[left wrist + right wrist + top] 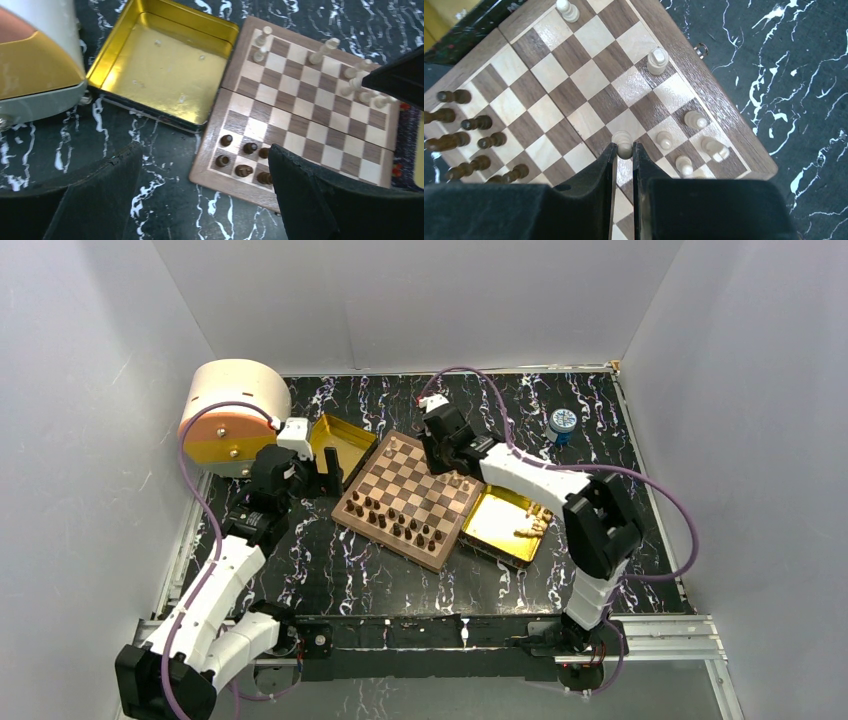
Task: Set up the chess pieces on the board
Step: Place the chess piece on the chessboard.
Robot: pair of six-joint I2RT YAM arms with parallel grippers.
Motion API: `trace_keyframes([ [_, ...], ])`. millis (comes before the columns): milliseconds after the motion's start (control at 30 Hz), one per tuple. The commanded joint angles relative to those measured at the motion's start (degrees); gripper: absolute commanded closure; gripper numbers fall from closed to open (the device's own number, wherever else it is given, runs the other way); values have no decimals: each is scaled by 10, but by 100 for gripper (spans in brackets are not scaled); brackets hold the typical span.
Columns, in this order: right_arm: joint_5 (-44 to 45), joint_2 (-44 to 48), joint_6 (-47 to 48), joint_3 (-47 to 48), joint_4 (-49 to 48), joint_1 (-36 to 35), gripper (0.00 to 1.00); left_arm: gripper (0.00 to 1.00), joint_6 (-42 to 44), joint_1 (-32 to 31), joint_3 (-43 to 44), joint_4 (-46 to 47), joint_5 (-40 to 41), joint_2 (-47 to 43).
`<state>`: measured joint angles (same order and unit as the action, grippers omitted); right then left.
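Note:
The chessboard (400, 480) lies mid-table, also in the left wrist view (310, 115) and the right wrist view (574, 90). Dark brown pieces (395, 525) stand along its near side, seen also in the left wrist view (244, 157) and the right wrist view (469, 135). Light tan pieces (674, 135) stand on its far side. My right gripper (624, 149) is shut on a light tan pawn (624, 144) over a square beside them. My left gripper (205, 170) is open and empty above the table at the board's left corner.
An empty gold tray (345, 445) stands left of the board, seen also in the left wrist view (165, 65). A second gold tray (495, 530) right of the board holds loose tan pieces (532, 523). A cream and gold round-topped chest of drawers is at far left. A small blue-capped jar (562, 423) is at the back right.

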<state>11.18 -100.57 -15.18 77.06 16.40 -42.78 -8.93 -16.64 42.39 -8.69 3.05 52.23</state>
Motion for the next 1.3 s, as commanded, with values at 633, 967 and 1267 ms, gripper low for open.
trace_keyframes([
  [633, 103, -134, 35, 120, 52, -24, 100, 7, 42, -13, 11, -28, 70, -25],
  [967, 107, -154, 21, 129, 58, -22, 99, 7, 44, -17, 11, -30, 69, -24],
  [1267, 99, -162, 15, 134, 63, -13, 97, 7, 46, -18, 12, -30, 68, -24],
])
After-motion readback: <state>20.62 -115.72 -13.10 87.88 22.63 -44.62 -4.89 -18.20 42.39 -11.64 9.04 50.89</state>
